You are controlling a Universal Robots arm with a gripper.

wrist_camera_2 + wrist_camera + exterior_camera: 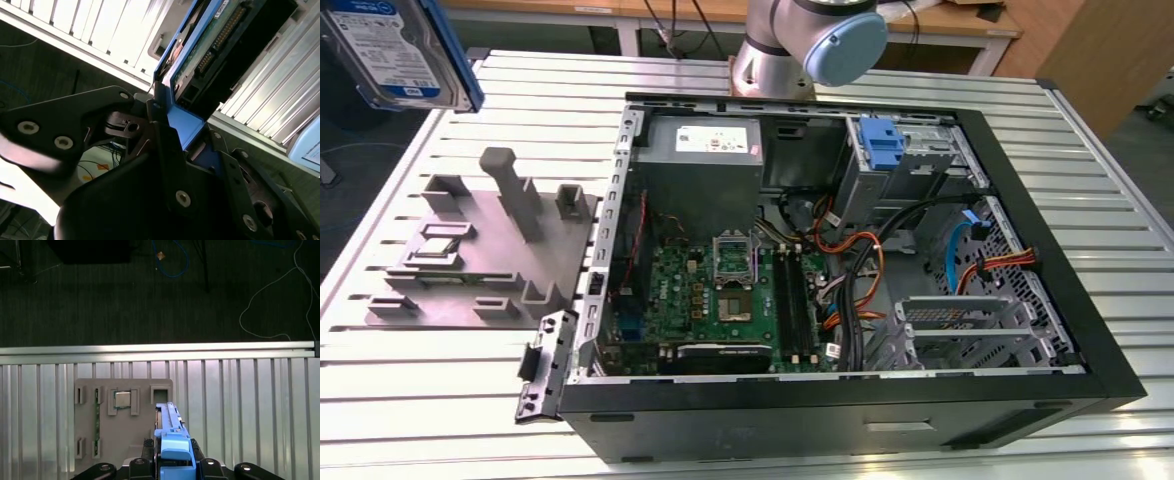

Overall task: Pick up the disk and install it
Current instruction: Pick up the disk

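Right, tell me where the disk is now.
The disk is in the gripper, held high at the exterior view's upper left, over the grey fixture beside the open computer case.

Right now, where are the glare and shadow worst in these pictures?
Second wrist view: the gripper, shut on the disk, is dark against blown-out white table slats. First wrist view: a bright glare band along the table edge, dim floor beyond. Exterior view: evenly lit.

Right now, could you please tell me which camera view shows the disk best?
The exterior view: the disk shows its labelled face, partly cut off. In the second wrist view the disk shows its circuit-board side close up; the first wrist view sees it edge-on.
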